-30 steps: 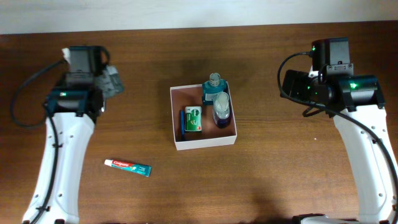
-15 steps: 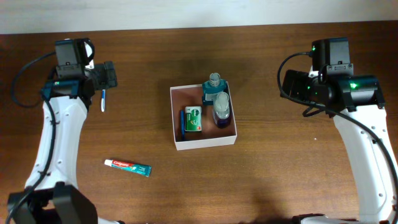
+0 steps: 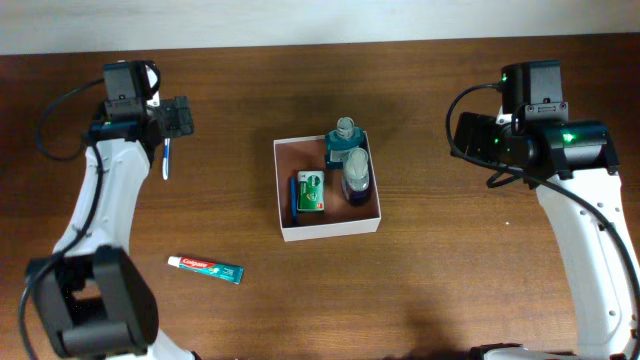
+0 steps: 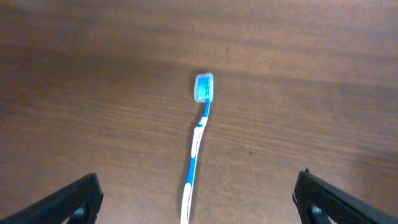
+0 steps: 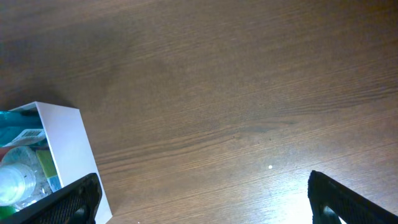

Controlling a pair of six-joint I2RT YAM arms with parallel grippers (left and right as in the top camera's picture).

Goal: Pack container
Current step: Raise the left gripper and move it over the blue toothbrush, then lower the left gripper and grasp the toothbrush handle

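- L gripper (image 3: pixel 174 117): I see the jaws spread wide, gripping nothing, aimed downward.
- L fingers (image 4: pixel 74 200): only dark tips show, at both lower corners of the wrist cam.
- L arm (image 3: pixel 95 215): white link trails behind the pincer, elbow bent.
- R gripper (image 3: pixel 466 140): jaws fully apart, empty. R arm (image 3: pixel 585 250) runs back behind it.

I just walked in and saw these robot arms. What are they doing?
Two robot arms are packing bathroom things into the white container. A teal bottle, a clear bottle and a green packet are already inside. The left gripper hangs open above a blue toothbrush lying on the table, holding nothing. A toothpaste tube lies on the table too, outside the container. The right gripper is open and empty, over the table beside the container.
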